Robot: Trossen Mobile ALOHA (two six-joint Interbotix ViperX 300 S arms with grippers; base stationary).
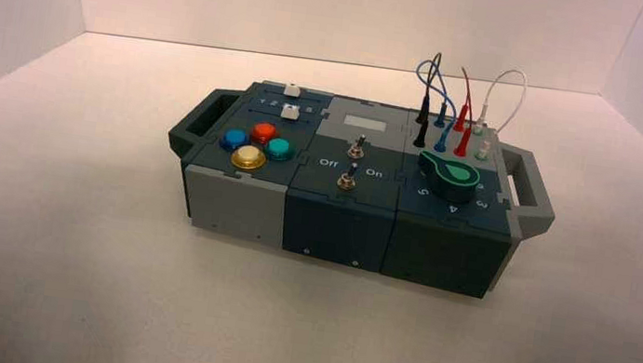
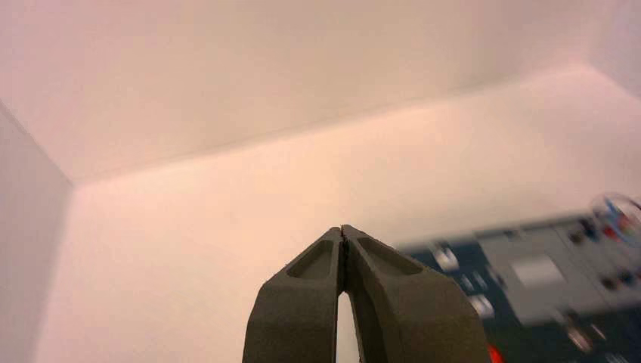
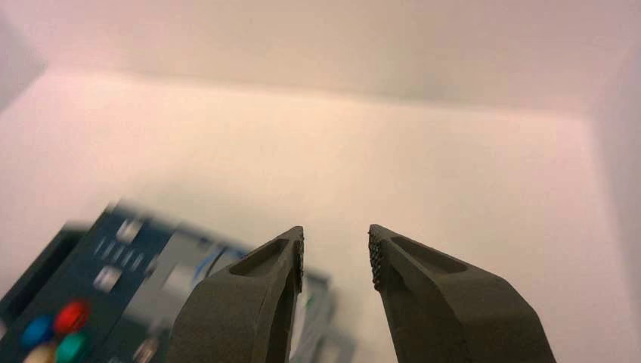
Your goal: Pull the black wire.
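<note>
While both arms move well short of the box (image 1: 342, 212) | black wire (image 1: 425, 101) loops behind the green knob (image 1: 450, 175) | we judge it light, limp; pinch the stiff plug (image 1: 420, 135) | left gripper (image 2: 344, 233) closed, right gripper (image 3: 335, 253) parted, both empty

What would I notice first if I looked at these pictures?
Probably the box in the middle of the white floor, with four bright round buttons on its left part. At its far right corner, looped wires stand up: the black wire, then blue, red and white ones. The left gripper is shut and the right gripper open, both away from the box.
</note>
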